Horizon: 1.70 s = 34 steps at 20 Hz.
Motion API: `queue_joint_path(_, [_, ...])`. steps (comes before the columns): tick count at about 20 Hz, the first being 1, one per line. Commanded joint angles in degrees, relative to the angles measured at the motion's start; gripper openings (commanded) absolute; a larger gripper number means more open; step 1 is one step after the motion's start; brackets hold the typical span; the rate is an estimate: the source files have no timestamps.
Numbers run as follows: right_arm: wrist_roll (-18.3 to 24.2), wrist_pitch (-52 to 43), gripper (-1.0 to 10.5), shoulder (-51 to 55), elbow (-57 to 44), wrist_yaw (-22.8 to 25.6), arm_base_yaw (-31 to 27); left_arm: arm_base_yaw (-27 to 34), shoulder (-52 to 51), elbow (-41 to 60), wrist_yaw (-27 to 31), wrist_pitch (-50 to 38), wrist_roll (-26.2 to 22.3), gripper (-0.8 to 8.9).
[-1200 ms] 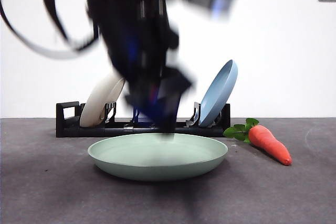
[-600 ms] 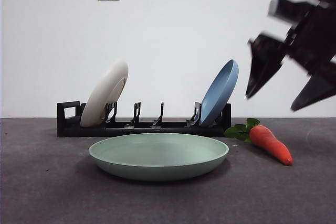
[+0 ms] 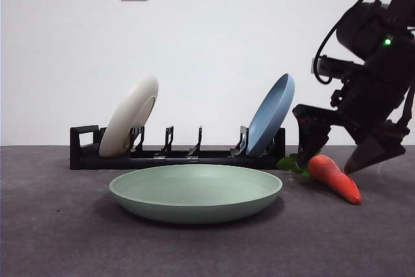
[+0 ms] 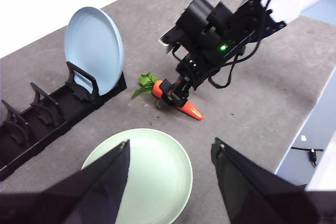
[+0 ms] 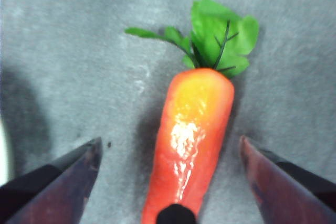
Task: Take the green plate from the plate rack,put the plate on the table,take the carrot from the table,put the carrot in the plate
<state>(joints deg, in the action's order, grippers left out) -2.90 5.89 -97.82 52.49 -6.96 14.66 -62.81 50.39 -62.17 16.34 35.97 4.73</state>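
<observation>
The green plate point(image 3: 196, 192) lies flat on the table point(image 3: 58, 225) in front of the black plate rack point(image 3: 175, 155); it also shows in the left wrist view point(image 4: 142, 177). The carrot point(image 3: 332, 177) lies on the table to the plate's right, leaves toward the rack. My right gripper point(image 3: 337, 154) is open and hangs low over the carrot, one jaw on each side, not touching it. The right wrist view shows the carrot point(image 5: 191, 135) between the open jaws. My left gripper point(image 4: 170, 182) is open and empty, high above the green plate.
A cream-white plate point(image 3: 130, 116) leans in the rack's left end and a light blue plate point(image 3: 270, 113) in its right end. The middle slots hold nothing. The table's edge point(image 4: 315, 108) lies beyond the carrot in the left wrist view.
The left arm rose away from the green plate and left the front view. The right arm came in from the right and dropped down over the carrot.
</observation>
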Motion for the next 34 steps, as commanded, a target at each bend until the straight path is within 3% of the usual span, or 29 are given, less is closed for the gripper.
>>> queue_joint_path(1, [-1.7,-0.8,3.6,-1.8,0.1,1.2,0.1,-0.2,-0.1,0.1,-0.2,-0.3,1.3,2.65])
queue_joint_path(7, [-1.7,-1.1,-0.2,-1.9,0.1,1.0,0.1,-0.2,-0.1,0.1,-0.1,-0.3,1.3,2.65])
queue_joint_path(14, [-1.7,3.0,-0.2,5.1,0.1,0.9,1.7,-0.2,-0.1,0.1,0.0,-0.3,1.3,2.65])
queue_joint_path(20, [-3.6,4.7,-0.2,14.6,0.1,1.1,13.8,-0.2,-0.1,0.1,0.0,-0.3,1.3,2.65])
queue_joint_path(27, [-7.3,-5.2,-0.2,3.2,0.1,4.4,24.9,-0.2,-0.1,0.1,0.0,-0.3,1.3,2.65])
queue_joint_path(34, [-7.8,-7.1,0.0,-4.5,0.1,4.3,26.0,-0.2,-0.1,0.1,0.0,-0.2,1.3,2.65])
